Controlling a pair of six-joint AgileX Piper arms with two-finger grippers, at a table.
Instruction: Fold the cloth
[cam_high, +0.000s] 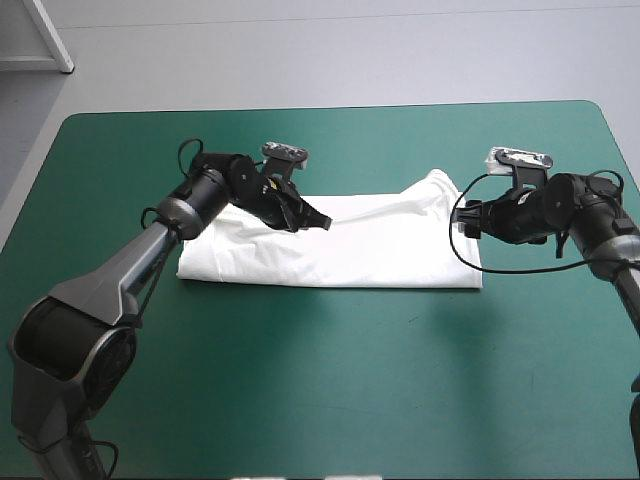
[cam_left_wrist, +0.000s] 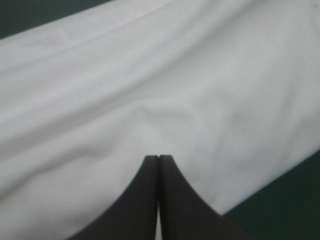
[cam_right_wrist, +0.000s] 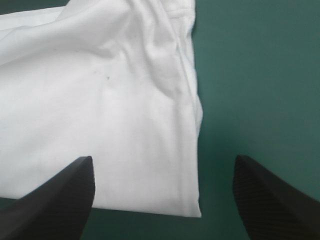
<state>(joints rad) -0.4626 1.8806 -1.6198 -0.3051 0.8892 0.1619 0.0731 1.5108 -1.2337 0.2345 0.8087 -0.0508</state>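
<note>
The white T-shirt (cam_high: 340, 250) lies folded into a long flat band across the middle of the teal-green table (cam_high: 320, 400). My left gripper (cam_high: 318, 220) moves well above the band, left of its middle. In the left wrist view its fingers (cam_left_wrist: 159, 157) meet in a point above the T-shirt (cam_left_wrist: 150, 75), nothing between them. My right gripper (cam_high: 468, 222) hovers at the band's right end. It is open (cam_right_wrist: 163, 158), and the corner of the T-shirt (cam_right_wrist: 100, 100) lies ahead between its fingers, untouched.
Bare teal-green cover (cam_high: 330, 380) stretches from the shirt to the table's near edge. More cover shows behind the shirt (cam_high: 380, 140) and to the right of its end (cam_right_wrist: 250, 75).
</note>
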